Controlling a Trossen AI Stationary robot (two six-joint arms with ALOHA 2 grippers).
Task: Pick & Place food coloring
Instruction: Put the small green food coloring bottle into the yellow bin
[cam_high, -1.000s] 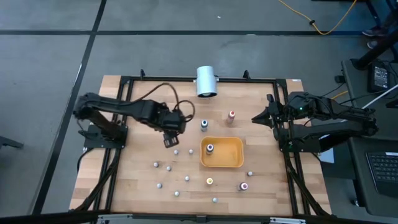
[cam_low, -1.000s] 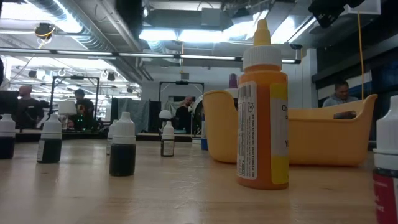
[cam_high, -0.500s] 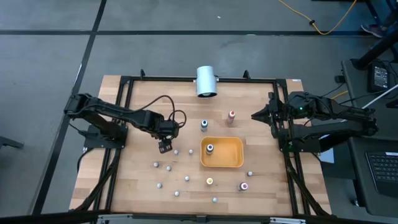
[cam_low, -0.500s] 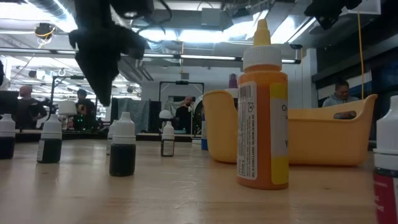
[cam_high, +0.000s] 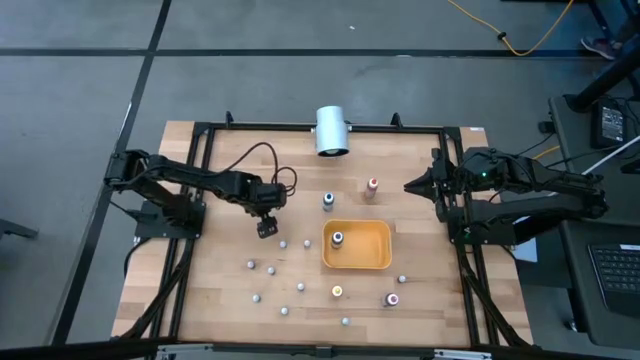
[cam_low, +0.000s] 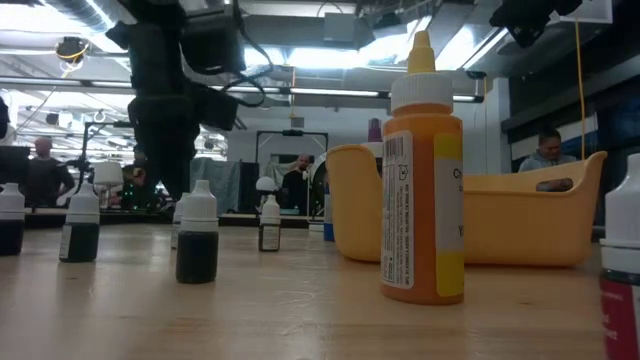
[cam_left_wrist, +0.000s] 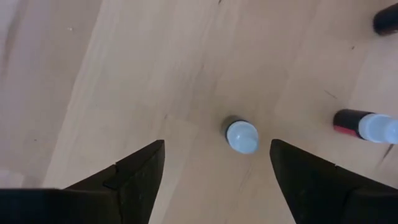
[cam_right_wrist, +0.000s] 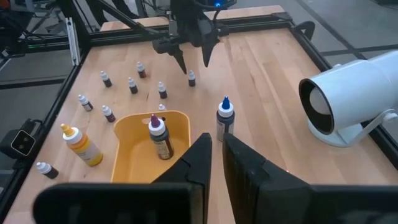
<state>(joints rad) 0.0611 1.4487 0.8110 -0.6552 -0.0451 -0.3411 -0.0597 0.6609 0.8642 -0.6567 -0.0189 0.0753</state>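
Observation:
Several tiny food coloring bottles with pale caps stand scattered on the wooden table (cam_high: 220, 300). One dark-bodied bottle (cam_left_wrist: 241, 135) (cam_right_wrist: 191, 78) (cam_high: 283, 243) stands just below my left gripper (cam_high: 265, 228) (cam_right_wrist: 193, 60) (cam_low: 175, 175). That gripper points steeply down, open, its fingers above and to either side of the bottle and touching nothing. A red-bodied bottle (cam_left_wrist: 365, 125) stands nearby. Two taller bottles (cam_high: 328, 200) (cam_high: 372, 186) stand near the far side. One bottle (cam_high: 337, 238) stands in the orange-yellow tray (cam_high: 375, 262). My right gripper (cam_high: 408, 187) (cam_right_wrist: 216, 152) waits raised at the right, shut.
A big white cylinder (cam_high: 331, 131) (cam_right_wrist: 348, 99) lies at the table's far edge. A larger orange bottle (cam_low: 423, 180) (cam_high: 337, 291) and a red one (cam_high: 392, 298) stand near the front. A black frame (cam_high: 300, 126) borders the table. People show in the room beyond.
My left gripper has come down toward the table, entering the low view from above, and has drifted a little toward the table's left edge. It now hangs over the small bottles. The bottles have stayed in place.

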